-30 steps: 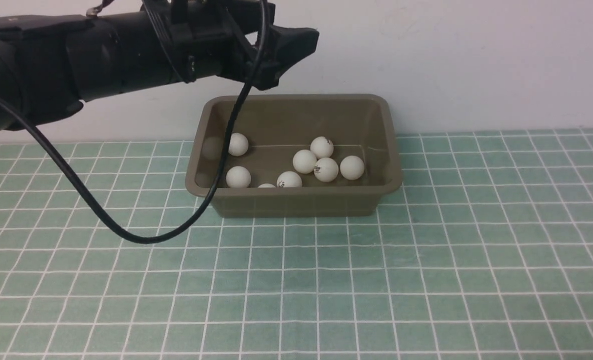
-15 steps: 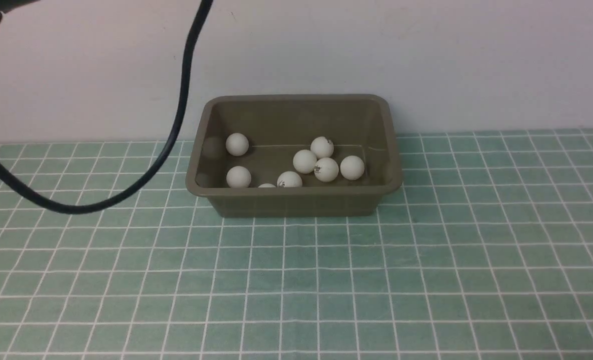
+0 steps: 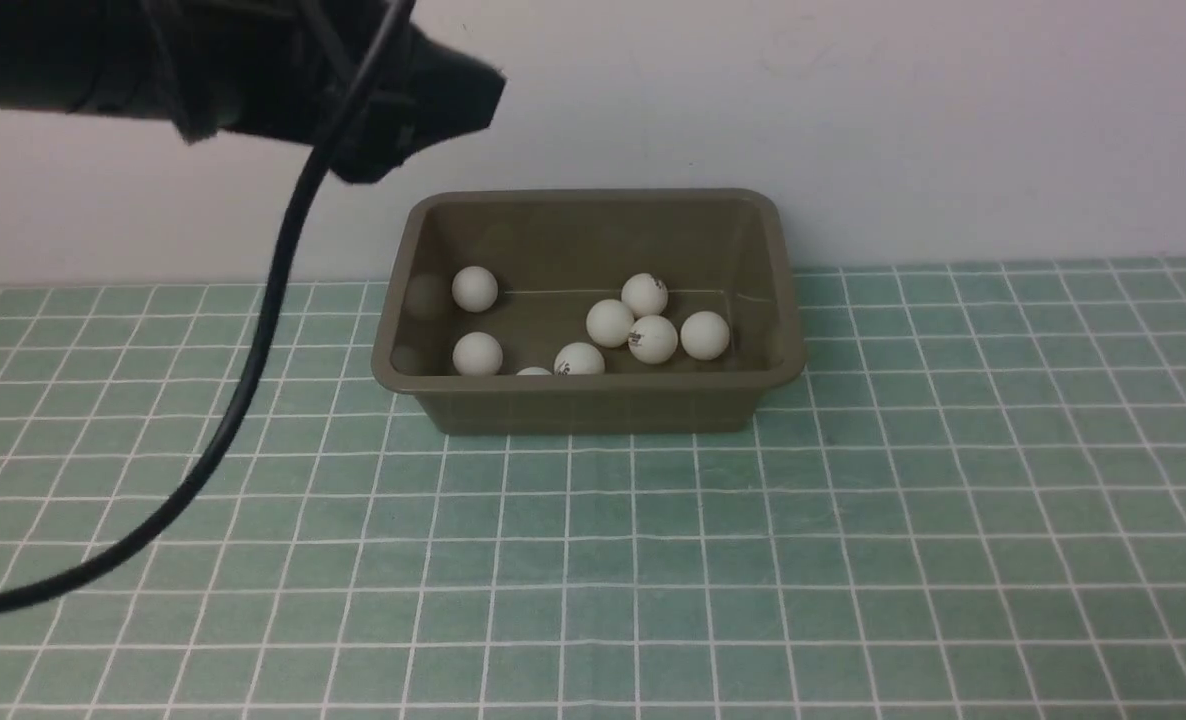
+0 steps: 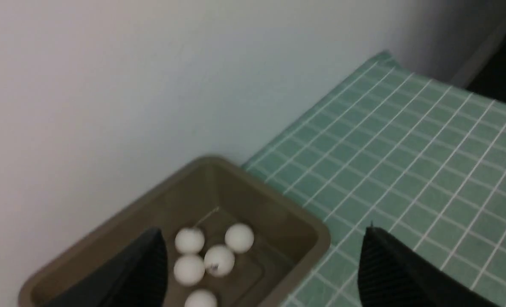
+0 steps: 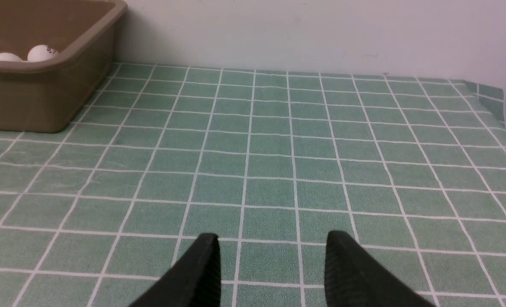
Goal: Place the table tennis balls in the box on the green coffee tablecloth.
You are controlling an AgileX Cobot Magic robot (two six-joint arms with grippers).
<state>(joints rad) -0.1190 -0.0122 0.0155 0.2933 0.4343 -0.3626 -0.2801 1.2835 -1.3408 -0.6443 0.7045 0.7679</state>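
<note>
Pale wall rises behind a table covered by the green coffee tablecloth [image 3: 853, 520], teal with thin white grid lines. Near the wall sits the box [image 3: 593, 400], an olive-brown plastic tub. Inside it lie the table tennis balls [image 3: 610, 323]: seven show fully in the front view and the top of an eighth peeks over the near rim. No ball is visible on the cloth.

Such balls are likely very light, hollow, smooth and quick to roll or bounce, so a gentle pinch across the middle, from above, would suit them; too hard a squeeze could dent one. The tub looks stiff and is best taken by its flared rim.

Hanging above the tub's left end, the left gripper [image 4: 261, 273] has its jaws spread wide and holds nothing. The right gripper [image 5: 272, 273] hovers low over bare cloth to the right of the tub, empty, about half open, with a gap between its fingers.

Half a second ago only the left arm's black cable [image 3: 253, 370] and a small piece of the arm itself showed in the front view; now the arm fills the upper left corner again. The balls have not moved
</note>
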